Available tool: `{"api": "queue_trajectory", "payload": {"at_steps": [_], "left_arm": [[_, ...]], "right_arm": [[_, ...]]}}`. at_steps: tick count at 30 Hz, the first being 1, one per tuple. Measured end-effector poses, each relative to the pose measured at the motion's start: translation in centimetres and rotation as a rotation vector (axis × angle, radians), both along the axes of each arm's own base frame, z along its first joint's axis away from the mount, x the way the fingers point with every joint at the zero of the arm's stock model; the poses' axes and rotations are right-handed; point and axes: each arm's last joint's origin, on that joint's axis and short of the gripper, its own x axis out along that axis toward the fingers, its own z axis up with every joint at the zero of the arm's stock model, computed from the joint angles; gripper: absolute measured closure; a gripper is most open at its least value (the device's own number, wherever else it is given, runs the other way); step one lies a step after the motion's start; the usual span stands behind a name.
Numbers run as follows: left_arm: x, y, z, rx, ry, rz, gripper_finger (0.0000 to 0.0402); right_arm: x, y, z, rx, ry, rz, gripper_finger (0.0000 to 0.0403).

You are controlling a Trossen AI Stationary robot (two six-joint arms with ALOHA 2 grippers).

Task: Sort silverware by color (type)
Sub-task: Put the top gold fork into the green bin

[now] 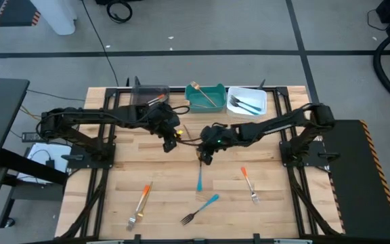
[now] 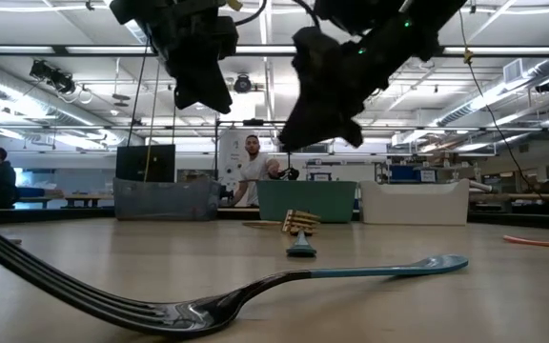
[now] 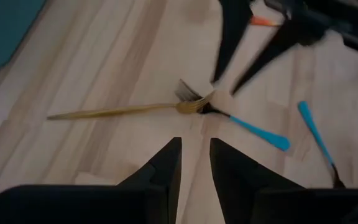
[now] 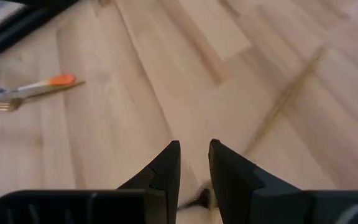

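Tools, left [image 1: 170,144] and right [image 1: 204,157], hover empty over the forks [image 3: 191,106], fingers slightly parted; no writing is legible.

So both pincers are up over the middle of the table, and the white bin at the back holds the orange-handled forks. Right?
Not quite. In the high view the white bin holds blue-handled forks; two orange-handled forks lie on the table. The left pincer and right pincer are over the middle, as you said.
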Motion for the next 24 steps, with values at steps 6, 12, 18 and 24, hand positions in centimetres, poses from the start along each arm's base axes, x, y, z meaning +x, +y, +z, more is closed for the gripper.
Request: {"api": "queue_trajectory", "payload": {"at_steps": [6, 12, 18, 24], "left_arm": [[-0.3, 1.0, -0.1, 0.016, 0.017, 0.048, 0.031], [-0.6, 1.7, -0.2, 0.021, 0.033, 0.073, 0.031], [-0.7, 1.8, -0.3, 0.028, 0.047, 0.073, 0.031], [-0.7, 1.8, -0.3, 0.038, 0.05, 0.067, 0.031]], "right_arm": [[0.8, 0.1, -2.3, 0.003, 0.047, 0.01, 0.0312], [1.1, 0.0, -4.6, 0.01, 0.127, 0.003, 0.0312], [1.3, 0.1, -6.1, 0.039, 0.166, -0.004, 0.0312], [1.5, 0.1, -7.7, 0.063, 0.216, -0.027, 0.0315]]}}
